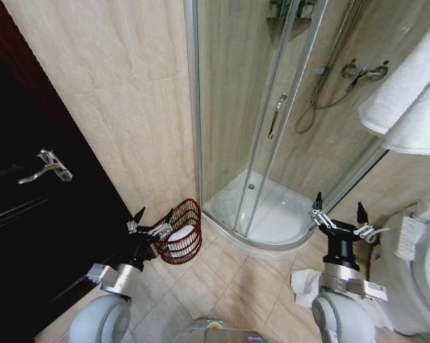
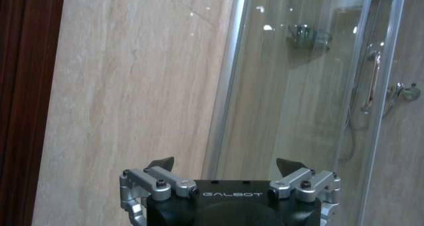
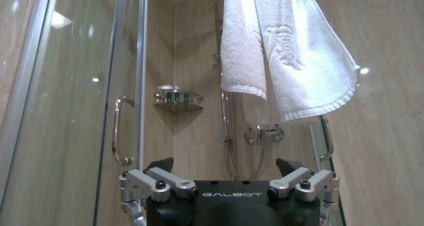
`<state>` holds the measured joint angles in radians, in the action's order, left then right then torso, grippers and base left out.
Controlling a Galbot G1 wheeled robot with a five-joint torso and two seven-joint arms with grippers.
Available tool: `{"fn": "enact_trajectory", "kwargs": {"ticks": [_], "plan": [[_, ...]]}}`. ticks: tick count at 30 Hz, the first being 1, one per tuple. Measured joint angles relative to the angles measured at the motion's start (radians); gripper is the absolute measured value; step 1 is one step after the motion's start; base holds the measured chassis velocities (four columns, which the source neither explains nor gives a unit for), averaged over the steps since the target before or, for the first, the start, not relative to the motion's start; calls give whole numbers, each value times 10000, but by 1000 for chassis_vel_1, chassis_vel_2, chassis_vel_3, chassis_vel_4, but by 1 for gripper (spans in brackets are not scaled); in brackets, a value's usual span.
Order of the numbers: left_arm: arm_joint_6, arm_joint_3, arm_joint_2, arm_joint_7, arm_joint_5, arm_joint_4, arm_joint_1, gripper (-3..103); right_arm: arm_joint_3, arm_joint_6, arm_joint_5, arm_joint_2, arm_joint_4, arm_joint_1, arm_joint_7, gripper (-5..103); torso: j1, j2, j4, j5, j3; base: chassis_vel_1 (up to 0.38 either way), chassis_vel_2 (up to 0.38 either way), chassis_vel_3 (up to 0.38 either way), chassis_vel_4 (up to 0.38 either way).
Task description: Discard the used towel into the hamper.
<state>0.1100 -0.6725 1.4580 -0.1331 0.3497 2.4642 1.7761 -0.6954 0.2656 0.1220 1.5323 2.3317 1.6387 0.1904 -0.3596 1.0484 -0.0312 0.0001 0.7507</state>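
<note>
Both arms are raised with nothing in hand, so the task reads as being at its opening, before any reach or grasp.

The left gripper (image 1: 152, 217) has its fingers spread and empty, and the hamper (image 1: 183, 232) sits on the floor tiles just past its fingertips, against the wall beside the shower enclosure (image 1: 272, 128); something white lies inside the hamper.

The right gripper (image 1: 338, 212) is likewise spread and empty. A white towel (image 3: 285, 52) hangs on the wall well above and beyond its fingers, in front of the shower mixer (image 3: 263, 133).

Another crumpled white cloth (image 1: 305, 284) lies on the floor below that arm.

In my judgement the next move calls for the right gripper to take hold of a towel; which cloth is the used one I cannot tell.
</note>
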Motion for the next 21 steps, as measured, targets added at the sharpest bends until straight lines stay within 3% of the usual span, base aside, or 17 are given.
{"fn": "enact_trajectory", "kwargs": {"ticks": [11, 21], "plan": [[148, 215, 509, 45, 182, 405, 311, 103, -81, 3, 118, -15, 81, 72, -4, 100, 0, 0, 0, 0, 0, 0, 0, 0, 0], [217, 249, 542, -1, 313, 402, 397, 97, -89, 80, 142, 19, 203, 154, -9, 100, 0, 0, 0, -1, 0, 0, 0, 0, 0]]}}
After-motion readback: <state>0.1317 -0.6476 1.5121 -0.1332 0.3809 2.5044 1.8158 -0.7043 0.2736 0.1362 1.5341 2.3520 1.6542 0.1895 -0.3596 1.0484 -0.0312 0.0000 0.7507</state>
